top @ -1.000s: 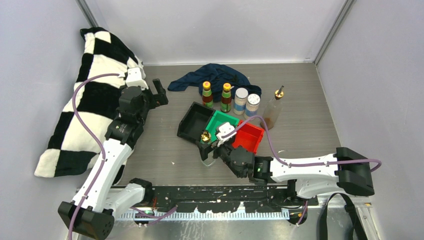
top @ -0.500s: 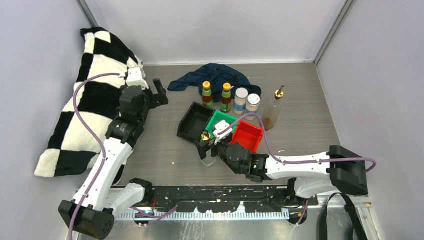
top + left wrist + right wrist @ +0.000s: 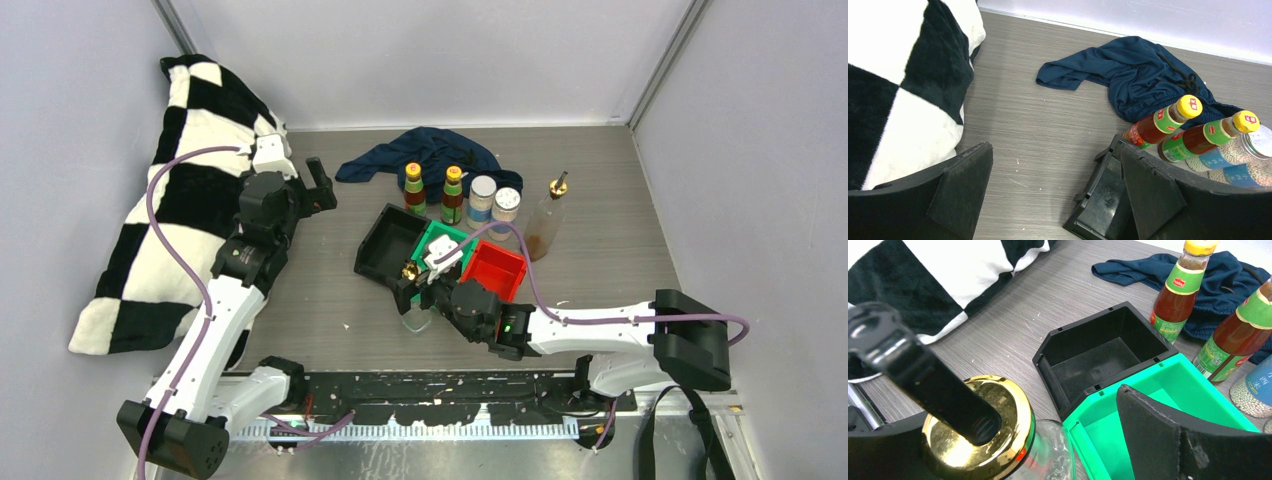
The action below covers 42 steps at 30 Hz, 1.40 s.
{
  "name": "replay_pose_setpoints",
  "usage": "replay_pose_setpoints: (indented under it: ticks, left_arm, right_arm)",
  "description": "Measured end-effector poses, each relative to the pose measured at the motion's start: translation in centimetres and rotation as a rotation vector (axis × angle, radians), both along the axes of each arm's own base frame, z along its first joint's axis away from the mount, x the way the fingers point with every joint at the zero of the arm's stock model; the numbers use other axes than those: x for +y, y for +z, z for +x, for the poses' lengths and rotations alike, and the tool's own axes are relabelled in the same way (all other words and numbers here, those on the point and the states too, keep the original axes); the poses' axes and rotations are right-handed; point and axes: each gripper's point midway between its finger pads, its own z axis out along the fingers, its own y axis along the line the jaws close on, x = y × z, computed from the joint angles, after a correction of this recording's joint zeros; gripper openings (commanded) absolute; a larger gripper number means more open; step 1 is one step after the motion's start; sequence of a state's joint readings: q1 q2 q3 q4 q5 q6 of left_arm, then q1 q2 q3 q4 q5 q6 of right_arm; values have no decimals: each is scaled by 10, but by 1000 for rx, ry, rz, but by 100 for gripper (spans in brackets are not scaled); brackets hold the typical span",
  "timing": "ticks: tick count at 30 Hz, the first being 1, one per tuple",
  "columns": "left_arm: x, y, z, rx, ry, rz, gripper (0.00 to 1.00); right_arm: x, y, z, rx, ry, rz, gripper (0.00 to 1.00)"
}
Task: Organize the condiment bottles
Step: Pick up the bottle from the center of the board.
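Observation:
A clear glass bottle (image 3: 1048, 455) with a gold top (image 3: 998, 440) and a black spout stands on the table by the green bin's near corner. My right gripper (image 3: 1013, 440) is open around its neck, and its right finger (image 3: 1168, 440) stands clear of the glass. From above, this bottle (image 3: 413, 318) sits just left of the right gripper (image 3: 420, 293). Behind the bins stand two yellow-capped bottles (image 3: 413, 192) (image 3: 453, 195), two white-capped jars (image 3: 482, 201) (image 3: 506, 206) and a second glass bottle (image 3: 547, 222). My left gripper (image 3: 322, 186) hangs open over bare table (image 3: 1053, 170).
Black (image 3: 385, 245), green (image 3: 437, 243) and red (image 3: 497, 272) bins sit joined in a row at mid-table. A dark blue cloth (image 3: 425, 152) lies behind the bottles. A black-and-white checked blanket (image 3: 190, 180) covers the left side, under the left arm.
My right gripper has barely moved, with the gold-topped glass bottle between its open fingers. The left arm has not moved.

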<state>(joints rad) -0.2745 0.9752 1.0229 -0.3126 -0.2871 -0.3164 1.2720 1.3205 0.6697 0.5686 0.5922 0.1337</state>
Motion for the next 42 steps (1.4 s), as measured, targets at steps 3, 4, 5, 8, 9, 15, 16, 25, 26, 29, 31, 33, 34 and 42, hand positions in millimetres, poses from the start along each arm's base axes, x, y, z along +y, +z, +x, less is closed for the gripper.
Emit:
replay_pose_setpoints:
  ticks: [3,4,5,8,9,15,16,25,26,29,31,33,34,42]
  left_arm:
    - [0,0,0,0,0,0,100]
    - [0,0,0,0,0,0,100]
    - [0,0,0,0,1,-1,100]
    - [0,0,0,0,1,-2,100]
    - [0,0,0,0,1,-2,100]
    - [0,0,0,0,3,-10,100]
    - [-1,0,0,0,3,-13,100]
    - [-1,0,0,0,1,-18,100]
    - [-1,0,0,0,1,-18,100]
    - [-2,0,0,0,-3,-20,100]
    - [-3,0,0,0,-6,-21,100]
    - [-3,0,0,1,-6,-23,100]
    - [-3,0,0,1,-6,-23,100]
    - [-4,1,-1,-3,-12,-27,100]
  right_arm:
    - [0,-1,0,2,2,-3,96]
    - [0,-1,0,2,3,-2,95]
    - [0,-1,1,2,3,-2,95]
    - [0,-1,1,2,3,-2,94]
    - [0,-1,1,1,3,-2,94]
    - [-2,2,0,0,2,1,93]
    - [-3,4,0,0,2,3,93]
    - [-10,21,-4,-9,3,34,93]
    - [-11,21,-5,-9,3,35,93]
    - [-12,23,-8,-8,3,34,93]
    - [-13,22,-10,-6,3,29,92]
    - [-13,21,-12,-4,3,23,91]
    - [-13,20,-13,-3,2,18,90]
    - [-14,10,-19,8,2,-35,81]
